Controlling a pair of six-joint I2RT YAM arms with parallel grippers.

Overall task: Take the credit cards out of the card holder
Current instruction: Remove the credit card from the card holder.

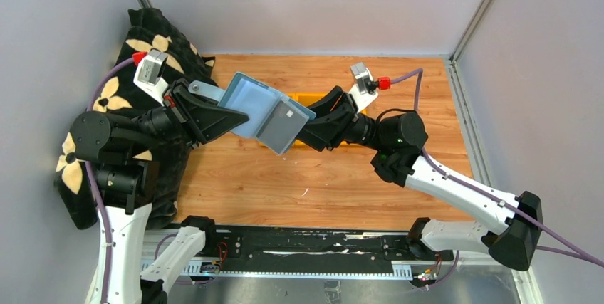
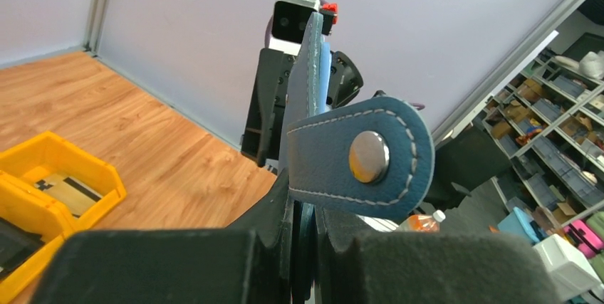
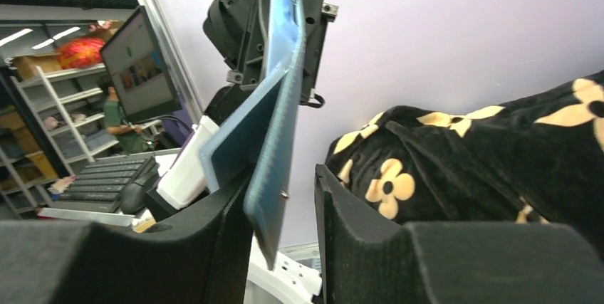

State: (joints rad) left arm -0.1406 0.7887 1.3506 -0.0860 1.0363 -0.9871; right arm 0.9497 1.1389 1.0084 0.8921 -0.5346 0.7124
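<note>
Teal-blue stitched folding card holder [image 1: 260, 108] hangs open in the air above the wooden table [image 1: 320, 176], between the two arms; the overhead view shows its pale-blue inside and one silvery-grey credit card [image 1: 288, 114] tucked in the right leaf, while each wrist view sees the holder only edge-on; the left wrist and overhead views show the strap tab [image 2: 360, 158] with its round metal snap. The left gripper [image 2: 303, 265] has its jaws pressed onto the holder's left edge; the right gripper [image 3: 285, 201] straddles the right leaf with jaws parted, the leaf lying against one finger [image 3: 214, 233] and clear of the other. Yellow plastic bins [image 2: 28, 204] sit on the table; one holds a flat tan and dark item, too small to identify. A black blanket with cream flowers [image 1: 142, 44] lies at the left.
</note>
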